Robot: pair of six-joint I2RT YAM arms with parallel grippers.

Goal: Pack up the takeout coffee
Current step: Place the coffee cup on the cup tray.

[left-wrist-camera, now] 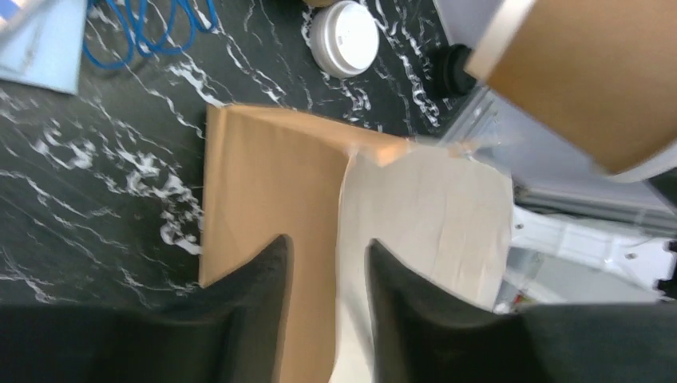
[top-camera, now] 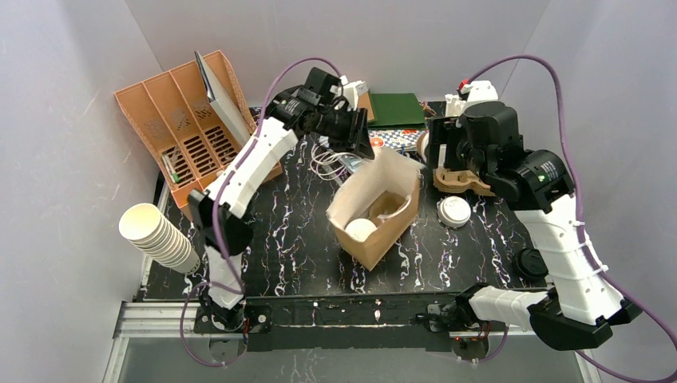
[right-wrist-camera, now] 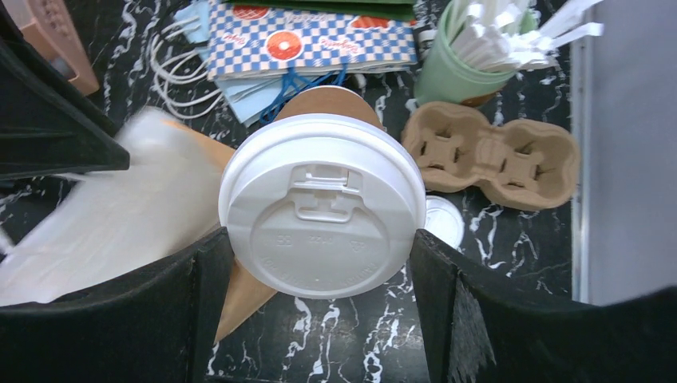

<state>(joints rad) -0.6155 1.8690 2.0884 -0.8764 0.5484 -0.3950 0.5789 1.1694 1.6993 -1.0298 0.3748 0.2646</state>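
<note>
An open brown paper bag [top-camera: 395, 187] stands mid-table with one lidded takeout coffee [top-camera: 361, 230] inside. My left gripper [top-camera: 361, 140] is at the bag's far rim. In the left wrist view its fingers [left-wrist-camera: 267, 279] straddle the bag wall [left-wrist-camera: 263, 175] with a small gap, not pressing it. My right gripper [right-wrist-camera: 318, 239] is shut on a second takeout coffee [right-wrist-camera: 322, 215], a tan cup with a white lid, held above the table just right of the bag. That cup [left-wrist-camera: 583, 80] also shows in the left wrist view.
A loose white lid [top-camera: 453, 211] and a black lid [top-camera: 531, 262] lie right of the bag. Behind them sit a cardboard cup carrier [right-wrist-camera: 491, 155], a green cup of stirrers [right-wrist-camera: 447, 72] and flat printed bags [right-wrist-camera: 311, 44]. An orange organizer [top-camera: 188, 128] and a cream cup stack [top-camera: 160, 235] stand left.
</note>
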